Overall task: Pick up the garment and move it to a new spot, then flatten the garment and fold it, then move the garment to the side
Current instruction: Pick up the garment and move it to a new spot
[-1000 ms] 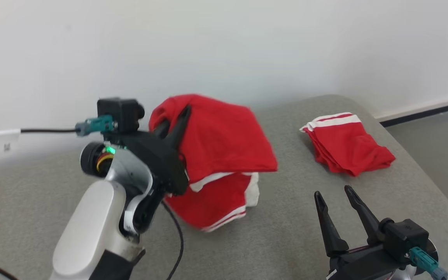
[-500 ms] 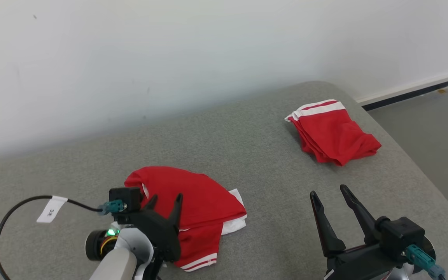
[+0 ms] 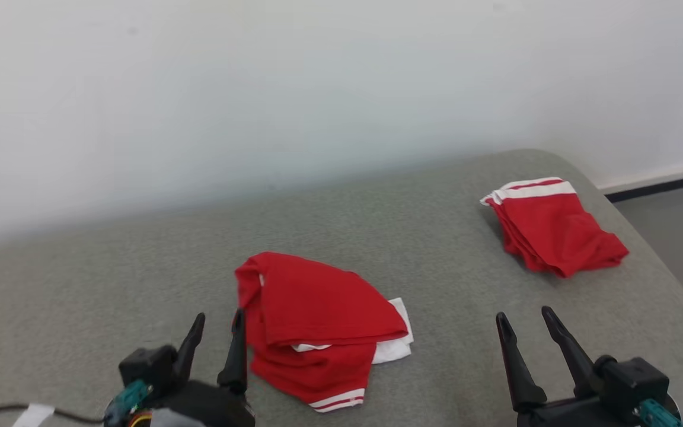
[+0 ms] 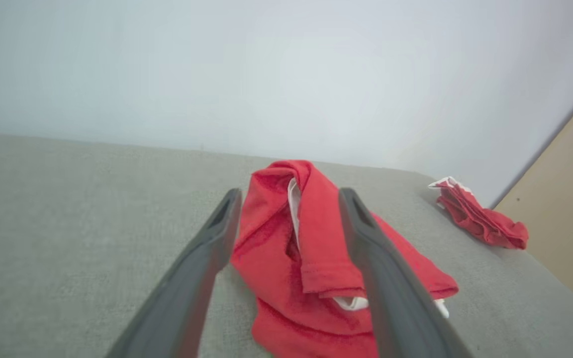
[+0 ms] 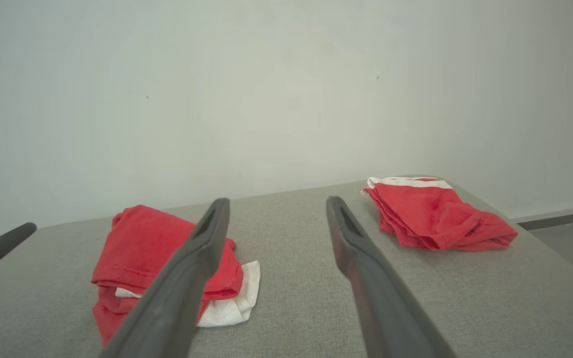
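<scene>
Garment (image 3: 318,320) by the table's (image 3: 436,249) front edge looks limp and light, best pinched at its hem; left gripper (image 3: 219,315) and right gripper (image 3: 523,313) fingers are spread, empty.

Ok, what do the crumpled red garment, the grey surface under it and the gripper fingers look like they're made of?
Crumpled red garment: soft matte knit, probably jersey; it slumps in folds and shows a stitched hem.
Grey surface: matte, finely flecked cloth or felt covering.
Gripper fingers: smooth dark rigid material, probably moulded plastic, with a dull sheen.
</scene>
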### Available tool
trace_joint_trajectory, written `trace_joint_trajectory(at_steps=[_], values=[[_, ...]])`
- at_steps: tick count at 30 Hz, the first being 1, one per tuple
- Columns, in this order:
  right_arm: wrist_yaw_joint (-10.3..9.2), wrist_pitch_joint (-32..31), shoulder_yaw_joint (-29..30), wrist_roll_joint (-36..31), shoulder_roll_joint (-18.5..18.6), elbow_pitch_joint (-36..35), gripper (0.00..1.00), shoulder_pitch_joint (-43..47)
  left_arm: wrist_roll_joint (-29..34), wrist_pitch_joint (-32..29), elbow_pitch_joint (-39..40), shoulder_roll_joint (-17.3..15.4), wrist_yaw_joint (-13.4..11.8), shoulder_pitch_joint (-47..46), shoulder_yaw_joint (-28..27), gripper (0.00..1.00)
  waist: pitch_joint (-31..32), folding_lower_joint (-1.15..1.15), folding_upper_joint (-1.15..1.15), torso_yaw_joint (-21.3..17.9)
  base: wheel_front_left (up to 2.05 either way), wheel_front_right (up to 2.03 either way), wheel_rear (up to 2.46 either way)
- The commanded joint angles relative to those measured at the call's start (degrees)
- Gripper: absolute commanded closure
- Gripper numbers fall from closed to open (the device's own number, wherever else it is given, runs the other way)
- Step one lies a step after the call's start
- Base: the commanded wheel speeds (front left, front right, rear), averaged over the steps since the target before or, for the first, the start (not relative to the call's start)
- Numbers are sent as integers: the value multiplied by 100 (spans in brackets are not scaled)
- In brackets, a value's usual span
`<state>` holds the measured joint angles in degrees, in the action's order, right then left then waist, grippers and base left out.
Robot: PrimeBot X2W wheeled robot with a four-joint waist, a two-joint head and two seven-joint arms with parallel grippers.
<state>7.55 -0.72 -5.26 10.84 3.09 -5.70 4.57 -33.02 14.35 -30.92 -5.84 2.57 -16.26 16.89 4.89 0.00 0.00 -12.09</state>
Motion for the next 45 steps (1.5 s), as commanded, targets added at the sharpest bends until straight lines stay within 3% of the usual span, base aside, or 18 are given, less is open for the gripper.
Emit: trace_joint_trajectory(at_steps=[1, 9, 15, 26, 45], values=[[-13, 73, 32, -14, -4, 48, 0, 83, 153, 54, 137, -52, 17, 201, -12, 0, 106, 0, 0, 256, 0, 0, 0], [-13, 404, 366, 121, -11, 520, 0, 251, 967, 88, 1861, -3, 47, 1587, -716, 0, 238, 0, 0, 802, 0, 0, 0], [-13, 578, 530, -16, -22, 863, 0, 319, 1247, 90, 2490, 167, 152, 2232, -1243, 0, 325, 0, 0, 1253, 0, 0, 0], [-13, 765, 452, -215, -23, 1370, 0, 315, 1536, 91, 2348, 97, 394, 2555, -1450, 0, 417, 0, 0, 1700, 0, 0, 0], [-13, 852, 466, -217, -24, 1575, 0, 267, 1636, 91, 2246, 125, 499, 2507, -1569, 0, 363, 0, 0, 1617, 0, 0, 0]])
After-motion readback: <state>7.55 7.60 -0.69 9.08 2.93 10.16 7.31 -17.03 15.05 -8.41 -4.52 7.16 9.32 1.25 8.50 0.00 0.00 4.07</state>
